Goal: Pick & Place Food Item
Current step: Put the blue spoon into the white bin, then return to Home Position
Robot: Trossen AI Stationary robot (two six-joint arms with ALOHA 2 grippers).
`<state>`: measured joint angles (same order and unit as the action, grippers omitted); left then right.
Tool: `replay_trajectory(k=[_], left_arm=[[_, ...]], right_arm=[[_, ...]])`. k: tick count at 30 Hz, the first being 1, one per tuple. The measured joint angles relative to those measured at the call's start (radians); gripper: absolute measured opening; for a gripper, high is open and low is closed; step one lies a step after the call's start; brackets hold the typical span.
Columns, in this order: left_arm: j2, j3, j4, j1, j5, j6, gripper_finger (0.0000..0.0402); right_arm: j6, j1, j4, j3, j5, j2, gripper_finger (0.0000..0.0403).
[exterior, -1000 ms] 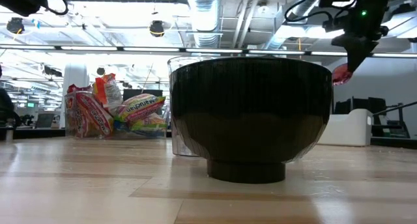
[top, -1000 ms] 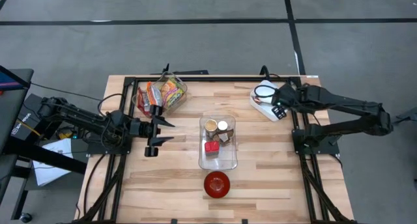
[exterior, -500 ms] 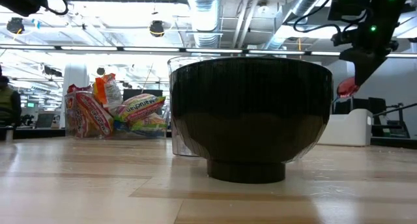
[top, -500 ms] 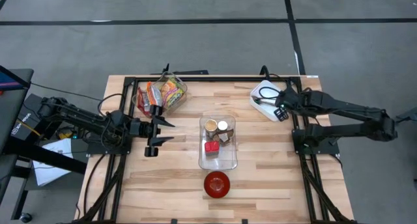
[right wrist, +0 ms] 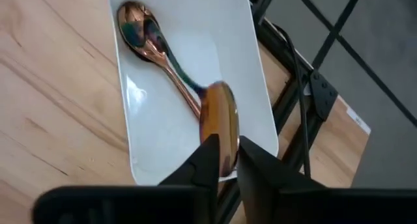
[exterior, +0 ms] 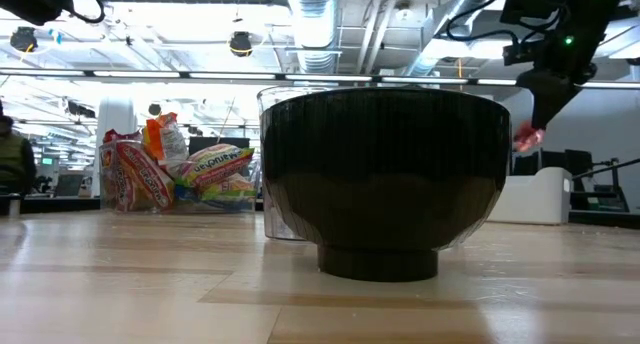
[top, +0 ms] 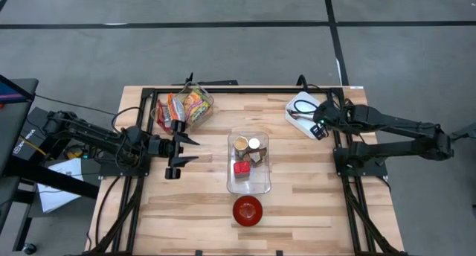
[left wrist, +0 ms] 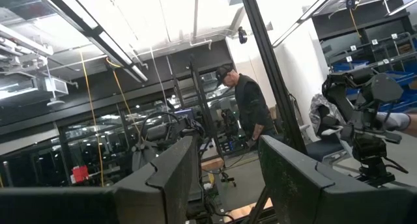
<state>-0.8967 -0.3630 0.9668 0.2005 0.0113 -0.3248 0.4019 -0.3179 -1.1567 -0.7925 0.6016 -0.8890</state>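
From the low view, I found the black ribbed bowl (exterior: 385, 179) hid most of the clear plastic food tray (exterior: 275, 164) behind it. In the right wrist view, the second copper spoon (right wrist: 219, 123) was blurred, its bowl end at the right claw (right wrist: 223, 160) fingers.

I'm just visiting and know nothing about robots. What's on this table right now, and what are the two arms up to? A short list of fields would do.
table: wooden top
centre: clear container holding small food items
near edge: red bowl
far left: snack packets
far right: white tray with a copper spoon lying in it
right gripper: above the tray, just opening to let go of a second copper spoon
left gripper: open, waiting beside the snack packets
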Motion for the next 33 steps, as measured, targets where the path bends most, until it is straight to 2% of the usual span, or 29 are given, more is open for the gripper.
replay_trajectory(k=[5,14,18,22,25,30,33], left_arm=[[0.0,0.0,0.0,0.0,0.0,0.0,0.0167],[0.0,0.0,-0.001,0.0,0.0,0.0,0.0167],[0.0,0.0,-0.001,0.0,0.0,0.0,0.0167],[0.0,0.0,-0.001,0.0,0.0,0.0,0.0167],[0.0,0.0,-0.001,0.0,0.0,0.0,0.0167],[0.0,0.0,-0.001,0.0,0.0,0.0,0.0167],[0.0,0.0,-0.001,0.0,0.0,0.0,0.0167]], right_arm=[[-0.01,0.001,-0.011,0.0,0.009,0.0,0.0093],[-0.01,0.001,-0.017,0.0,0.092,0.002,0.0193],[-0.01,0.003,-0.017,0.0,0.095,0.015,0.0213],[-0.01,0.003,-0.016,0.0,0.074,0.034,0.0216],[-0.01,0.003,-0.012,0.0,0.006,0.054,0.0213],[-0.01,0.004,0.016,0.0,-0.237,0.077,0.0204],[-0.009,0.004,0.018,0.0,-0.3,0.08,0.0197]])
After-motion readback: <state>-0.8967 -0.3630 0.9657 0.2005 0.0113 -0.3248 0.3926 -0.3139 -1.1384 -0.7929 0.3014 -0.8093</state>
